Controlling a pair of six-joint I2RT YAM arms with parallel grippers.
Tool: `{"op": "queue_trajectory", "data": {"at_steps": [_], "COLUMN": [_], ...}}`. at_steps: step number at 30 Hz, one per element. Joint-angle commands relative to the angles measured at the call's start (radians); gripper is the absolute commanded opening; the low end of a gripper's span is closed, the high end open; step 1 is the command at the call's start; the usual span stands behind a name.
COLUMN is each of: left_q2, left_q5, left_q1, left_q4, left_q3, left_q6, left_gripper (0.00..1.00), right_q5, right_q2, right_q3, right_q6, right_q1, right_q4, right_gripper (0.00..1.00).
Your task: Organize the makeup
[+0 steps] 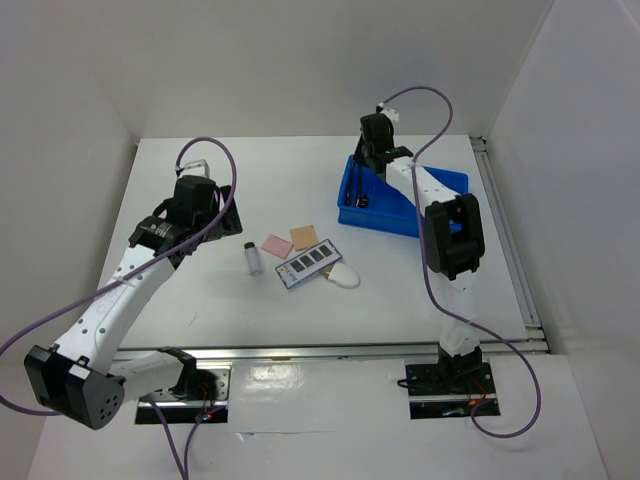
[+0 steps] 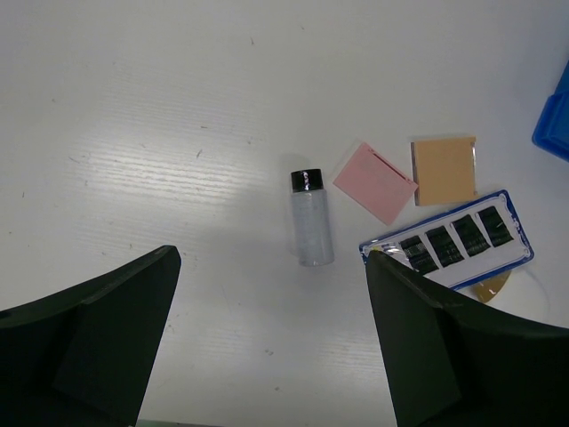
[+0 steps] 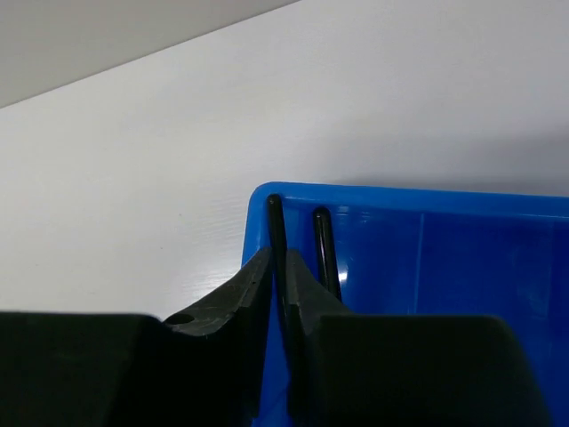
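My right gripper (image 3: 278, 258) is shut on a thin black brush (image 3: 276, 222), its handle tip against the corner of the blue tray (image 3: 400, 200). A second black brush (image 3: 324, 249) lies beside it in the tray. In the top view the right gripper (image 1: 366, 172) is at the tray's left end (image 1: 400, 215). My left gripper (image 2: 271, 258) is open and empty, high above the table, away from the clear vial (image 2: 312, 218). Right of the vial lie a pink pad (image 2: 374, 182), a tan pad (image 2: 444, 169) and the dark palette (image 2: 449, 242). A white sponge (image 1: 343, 276) lies by the palette (image 1: 305, 264).
The blue tray's corner (image 2: 556, 124) shows at the right edge of the left wrist view. White walls enclose the table at the back and sides. A metal rail (image 1: 330, 350) runs along the near edge.
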Motion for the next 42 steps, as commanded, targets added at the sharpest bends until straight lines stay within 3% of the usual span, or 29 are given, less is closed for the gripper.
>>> {"op": "queue_trajectory", "data": {"at_steps": [1,3,7,9,12,13,15,19,26,35,42], "left_q2": [0.001,0.001,-0.009,-0.009,-0.009,-0.019,-0.019,-0.029,-0.029,-0.039,-0.039], "left_q5": [0.007,-0.002,-0.012,-0.012,-0.03,-0.047,-0.062,-0.062,-0.004,0.014,0.024], "left_q1": [-0.003,-0.003,-0.003,-0.003,-0.003,-0.003,-0.003,-0.003,-0.003,-0.003,-0.003], "left_q4": [0.029,0.029,0.018,0.018,0.018,0.018,0.018,0.043,0.052,0.063,0.063], "left_q3": [0.027,0.027,0.027,0.027,0.027,0.027,0.027,0.027,0.018,0.007,0.007], "left_q6": [0.031,0.031,0.031,0.031,0.031,0.031,0.031,0.031,0.031,0.031,0.021], "left_gripper": [1.0,1.0,1.0,1.0,1.0,1.0,1.0,1.0,1.0,1.0,1.0], "right_q5": [-0.01,-0.025,-0.111,-0.169,-0.163,-0.163,-0.177,-0.284,-0.606,-0.735,-0.726], "right_q2": [0.039,0.05,-0.06,-0.189,-0.317,-0.343,-0.43,-0.576,-0.785,-0.731,-0.635], "right_q3": [0.054,0.077,-0.033,-0.194,-0.335,-0.364,-0.472,-0.647,-0.969,-1.098,-1.119], "right_q6": [-0.011,-0.011,-0.055,-0.135,-0.199,-0.199,-0.199,-0.097,0.139,0.238,0.261], "right_q1": [0.008,0.008,0.046,0.078,0.155,0.187,0.213,0.224,0.1,0.028,0.028], "right_q4": [0.007,-0.022,0.038,0.136,0.104,0.085,0.033,-0.014,0.215,0.375,0.469], "right_gripper": [0.18,0.04,0.05,0.14,0.33,0.37,0.57,0.74,0.74,0.7,0.69]}}
